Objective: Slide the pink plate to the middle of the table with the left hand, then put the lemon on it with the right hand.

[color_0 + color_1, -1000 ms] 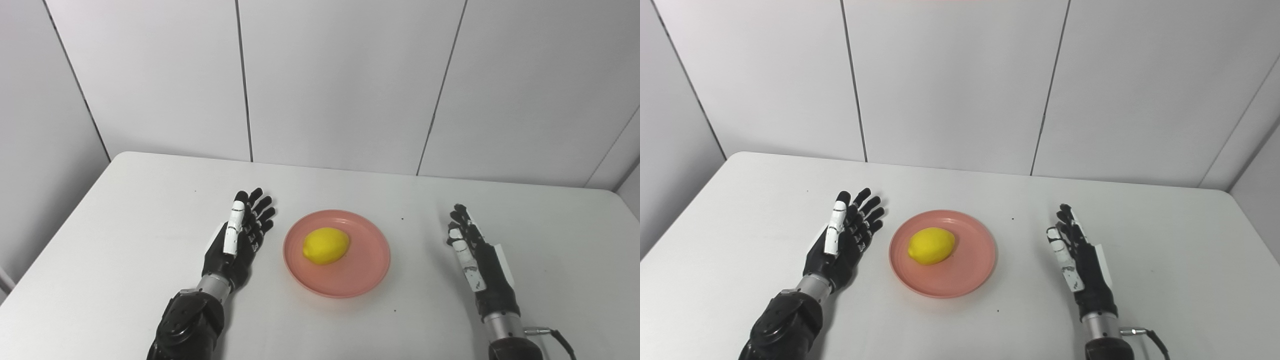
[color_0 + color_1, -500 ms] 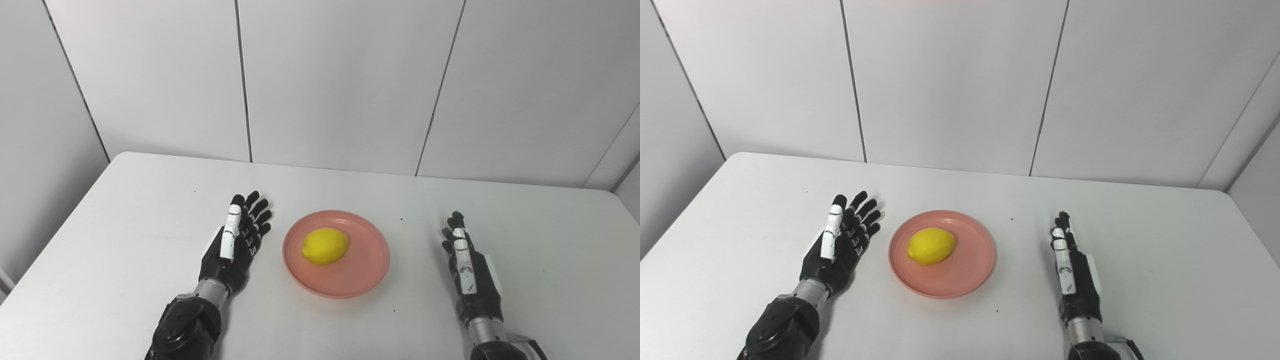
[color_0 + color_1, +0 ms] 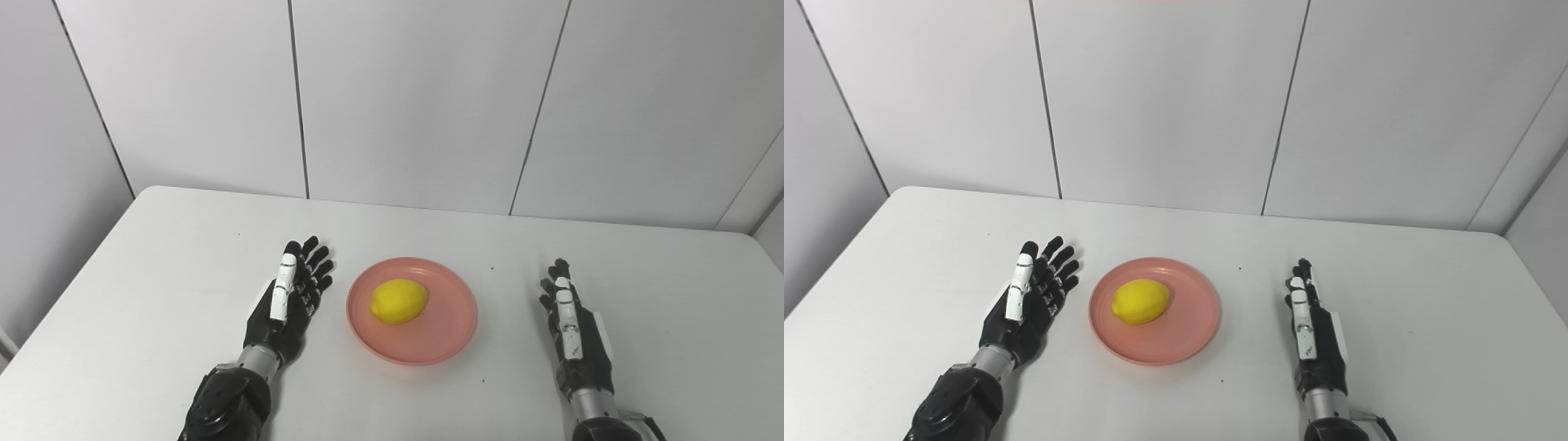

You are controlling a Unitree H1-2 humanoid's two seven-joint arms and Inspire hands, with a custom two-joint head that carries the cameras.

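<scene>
A pink plate (image 3: 447, 334) lies near the middle of the white table, and a yellow lemon (image 3: 399, 301) rests on its left half. My left hand (image 3: 288, 303) lies open on the table just left of the plate, fingers spread, holding nothing. On the other side, well apart from the plate's rim, my right hand (image 3: 574, 331) stands edge-on with its fingers straight and nothing in it. In the right eye view the lemon (image 3: 1140, 301) sits on the plate (image 3: 1185, 337) between the left hand (image 3: 1030, 300) and the right hand (image 3: 1312, 334).
The white table (image 3: 153, 245) runs back to a grey panelled wall (image 3: 416, 98). Its left edge falls off at the picture's left side, and its right corner shows at the far right. Small dark specks dot the tabletop.
Both hands have drawn back a little toward me. The right hand has turned more edge-on and come slightly nearer the bottom edge. Plate and lemon have not moved.
</scene>
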